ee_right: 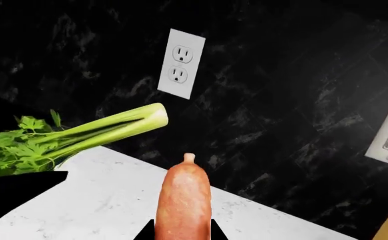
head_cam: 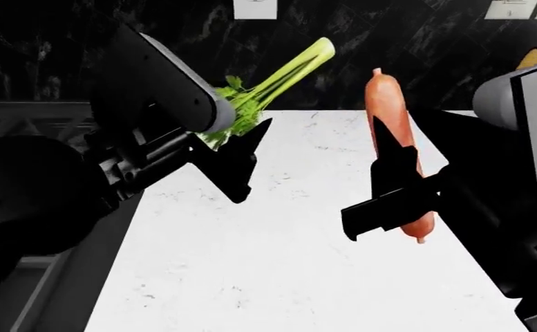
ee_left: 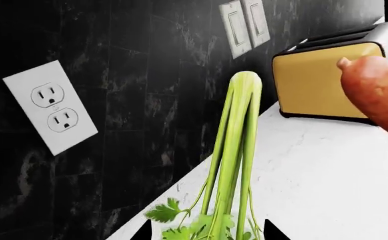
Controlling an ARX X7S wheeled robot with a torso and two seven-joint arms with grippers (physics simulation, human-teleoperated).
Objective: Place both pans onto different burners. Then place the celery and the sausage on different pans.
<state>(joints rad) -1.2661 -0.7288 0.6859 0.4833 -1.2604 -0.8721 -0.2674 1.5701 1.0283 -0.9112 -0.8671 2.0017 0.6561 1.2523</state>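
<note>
My left gripper [ee_left: 207,232] is shut on the celery [ee_left: 237,140], a pale-green stalk bundle with leaves at the gripped end. In the head view the celery [head_cam: 282,76] sticks up and to the right from the left gripper [head_cam: 227,135], above the white counter. The right gripper [ee_right: 184,232] is shut on the orange-red sausage [ee_right: 184,205], its fingers tight on both sides. The sausage [head_cam: 388,111] stands nearly upright in the right gripper [head_cam: 402,187]. The celery [ee_right: 94,132] and the sausage [ee_left: 380,95] hang close together, apart. Pans are out of view, and the burner grates are only partly in view.
A white counter [head_cam: 278,263] lies below both arms, against a black marble backsplash. A yellow-and-steel toaster [ee_left: 327,85] stands at the counter's back right. The wall carries a white outlet [ee_right: 180,62] and light switches [ee_left: 243,25]. A dark surface borders the counter's left edge.
</note>
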